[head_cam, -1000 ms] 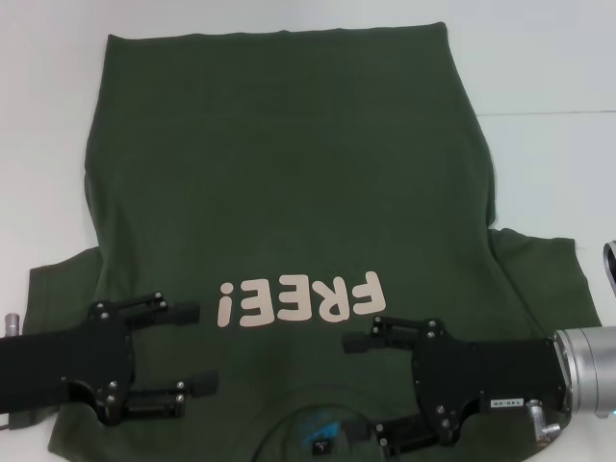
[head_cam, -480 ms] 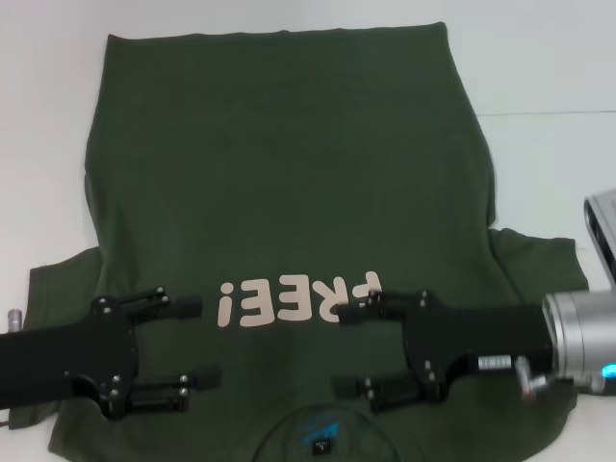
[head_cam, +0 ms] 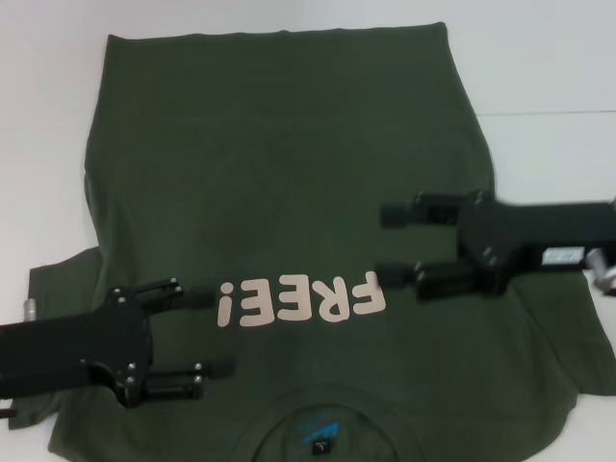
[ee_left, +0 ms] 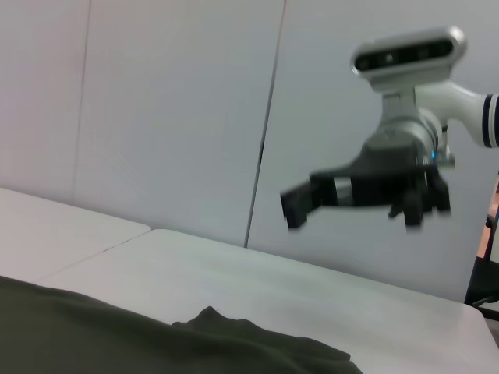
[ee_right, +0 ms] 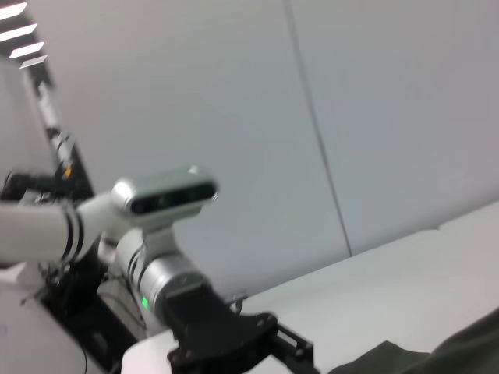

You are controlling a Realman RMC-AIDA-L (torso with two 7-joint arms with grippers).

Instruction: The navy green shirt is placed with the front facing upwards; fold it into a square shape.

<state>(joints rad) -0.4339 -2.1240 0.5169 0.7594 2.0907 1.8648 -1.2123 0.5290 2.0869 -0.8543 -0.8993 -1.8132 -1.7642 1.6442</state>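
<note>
i see the dark olive-green cotton t-shirt (head_cam: 289,192) lying flat, print up, on the white table (head_cam: 549,58), with no fold made yet, so the whole job remains. left pincer (head_cam: 219,332) and right pincer (head_cam: 397,243) hover over it, both spread, holding nothing.

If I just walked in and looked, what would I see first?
A big dark olive-green cotton T-shirt lies spread flat over a white table, its pale pink "FREE!" lettering near the edge closest to the robot. Two black grippers are above it with jaws open: the left gripper by the exclamation mark, the right gripper just beyond the letter F.
</note>
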